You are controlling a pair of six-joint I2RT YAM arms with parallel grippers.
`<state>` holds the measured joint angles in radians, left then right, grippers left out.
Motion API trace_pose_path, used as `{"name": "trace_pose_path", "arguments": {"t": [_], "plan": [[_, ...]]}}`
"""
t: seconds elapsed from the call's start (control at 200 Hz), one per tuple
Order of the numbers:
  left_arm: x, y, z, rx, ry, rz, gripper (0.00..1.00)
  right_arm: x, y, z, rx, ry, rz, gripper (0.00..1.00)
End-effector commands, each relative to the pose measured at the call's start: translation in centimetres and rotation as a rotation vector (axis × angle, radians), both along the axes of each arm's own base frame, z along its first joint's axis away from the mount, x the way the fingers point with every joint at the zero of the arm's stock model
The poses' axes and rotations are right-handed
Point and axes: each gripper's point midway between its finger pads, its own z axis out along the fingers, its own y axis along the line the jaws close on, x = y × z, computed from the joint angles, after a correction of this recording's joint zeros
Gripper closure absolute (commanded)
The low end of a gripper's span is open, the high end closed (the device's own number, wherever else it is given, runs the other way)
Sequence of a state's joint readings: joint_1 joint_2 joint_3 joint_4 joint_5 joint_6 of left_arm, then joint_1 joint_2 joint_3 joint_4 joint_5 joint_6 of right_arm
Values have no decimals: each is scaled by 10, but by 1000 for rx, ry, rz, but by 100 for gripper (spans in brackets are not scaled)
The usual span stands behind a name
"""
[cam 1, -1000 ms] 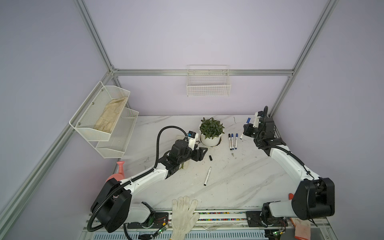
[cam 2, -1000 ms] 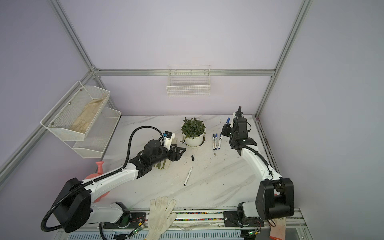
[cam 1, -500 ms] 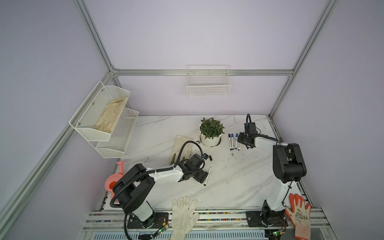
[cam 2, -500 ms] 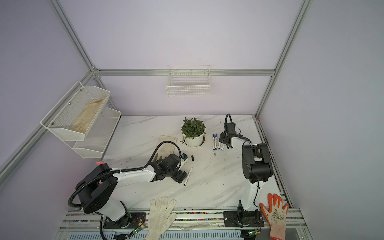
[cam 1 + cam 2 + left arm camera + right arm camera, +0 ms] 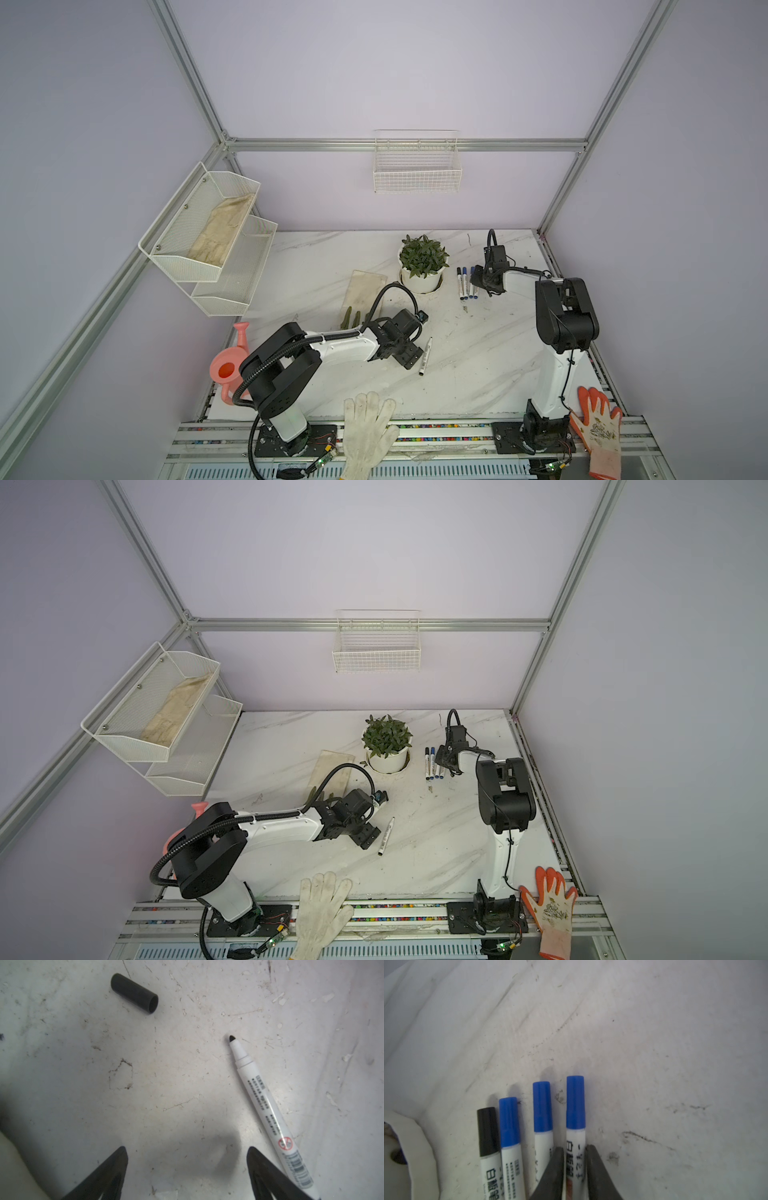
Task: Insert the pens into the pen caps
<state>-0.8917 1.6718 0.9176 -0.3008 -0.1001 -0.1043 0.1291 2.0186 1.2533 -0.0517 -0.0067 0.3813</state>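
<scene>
Nearest the front rail, well short of either pair of jaws, lie a white glove (image 5: 368, 432) and an orange glove (image 5: 598, 428).

Further in, the left gripper (image 5: 187, 1148) hangs low over the table (image 5: 176, 1088). Its jaws are spread wide with nothing between them. Just outside one finger (image 5: 264, 1176), touching it or very nearly so, lies the bare pen (image 5: 268, 1105). It is uncapped and flat on the table, with its dark tip pointing away from the jaws. Ahead of the jaws, off toward the other finger's side, the black cap (image 5: 135, 994) lies on its side. It is well apart from the pen's tip, and its open mouth is turned roughly toward the pen.

Farther back, the right gripper (image 5: 575, 1148) is down at the table. Its jaws are only narrowly parted, one finger on each side of the end pen (image 5: 575, 1136). Whether the pads press the barrel cannot be told. That pen lies flat with its blue cap (image 5: 575, 1101) on, and the cap reaches past the fingertips. Off one side of the jaws, three more capped pens (image 5: 510, 1167) lie parallel and just beside one another. Two have blue caps, and the outermost has a black one. Past them stands the white pot (image 5: 415, 1147) with its plant (image 5: 422, 255).
</scene>
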Motion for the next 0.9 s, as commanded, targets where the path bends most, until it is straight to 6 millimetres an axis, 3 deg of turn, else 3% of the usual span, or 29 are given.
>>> {"name": "trace_pose_path", "arguments": {"t": [0.0,0.11,0.21,0.295,0.365,0.49,0.61,0.745,0.895], "plan": [[23,-23,36,-45,-91,-14,12,-2,2,21,50,-45,-28,69],[29,-22,39,-35,-113,7,12,-11,-8,53,28,-107,-76,64],[36,-19,43,-35,-133,52,11,-32,-7,71,42,-128,-91,61],[42,-16,48,-64,-145,103,11,-59,14,76,17,-118,-28,60],[50,-13,54,-105,-152,163,11,-90,51,79,-24,-106,110,60],[67,5,63,-157,-171,320,10,-160,116,67,-70,-39,382,60],[84,36,65,-170,-189,480,10,-230,162,54,14,56,613,56],[96,64,64,-188,-169,602,9,-282,183,42,61,165,786,53],[100,70,68,-186,-171,622,9,-295,186,14,35,295,816,52]]}}
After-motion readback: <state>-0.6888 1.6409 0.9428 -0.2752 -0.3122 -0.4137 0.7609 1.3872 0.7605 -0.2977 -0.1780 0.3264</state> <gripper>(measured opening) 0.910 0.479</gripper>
